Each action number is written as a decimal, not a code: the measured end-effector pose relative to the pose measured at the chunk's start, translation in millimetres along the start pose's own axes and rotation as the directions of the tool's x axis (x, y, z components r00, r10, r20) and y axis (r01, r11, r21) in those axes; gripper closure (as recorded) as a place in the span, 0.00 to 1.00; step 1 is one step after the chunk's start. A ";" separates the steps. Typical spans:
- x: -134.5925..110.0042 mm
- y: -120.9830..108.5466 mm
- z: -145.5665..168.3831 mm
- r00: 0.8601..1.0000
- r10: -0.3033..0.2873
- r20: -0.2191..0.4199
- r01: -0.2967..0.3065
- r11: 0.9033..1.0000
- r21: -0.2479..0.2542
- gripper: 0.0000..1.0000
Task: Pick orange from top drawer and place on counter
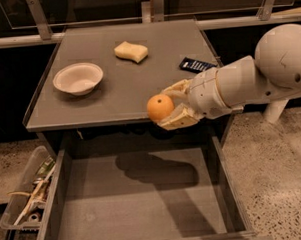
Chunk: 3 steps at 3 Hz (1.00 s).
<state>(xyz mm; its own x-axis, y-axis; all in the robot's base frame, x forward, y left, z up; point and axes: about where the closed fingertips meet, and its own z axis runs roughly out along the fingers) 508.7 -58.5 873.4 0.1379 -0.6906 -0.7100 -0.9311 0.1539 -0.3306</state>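
My gripper (pixel 166 106) is shut on the orange (pixel 160 107), a small round fruit. It holds the orange in the air at the front edge of the counter (pixel 124 88), above the open top drawer (pixel 134 203). The white arm reaches in from the right. The drawer's flat grey bottom holds nothing and carries the arm's shadow.
On the counter are a white bowl (pixel 78 78) at the left, a pale yellow sponge (pixel 131 51) at the back and a dark flat device (pixel 197 65) at the right. A clear plastic bin of clutter (pixel 26 197) sits on the floor left of the drawer.
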 end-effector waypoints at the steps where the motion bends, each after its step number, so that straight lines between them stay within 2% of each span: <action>1: 4.2 -10.8 3.2 0.999 0.028 -0.036 -0.027 0.999 0.039 1.00; 2: 14.3 -49.0 7.5 0.994 0.090 -0.069 -0.080 0.987 0.136 1.00; 3: 27.7 -92.8 18.2 0.982 0.169 -0.078 -0.150 0.966 0.209 1.00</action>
<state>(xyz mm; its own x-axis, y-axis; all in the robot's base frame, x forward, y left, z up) 605.1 -79.1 873.2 -0.0484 -0.7074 -0.7051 -0.8497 0.4002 -0.3432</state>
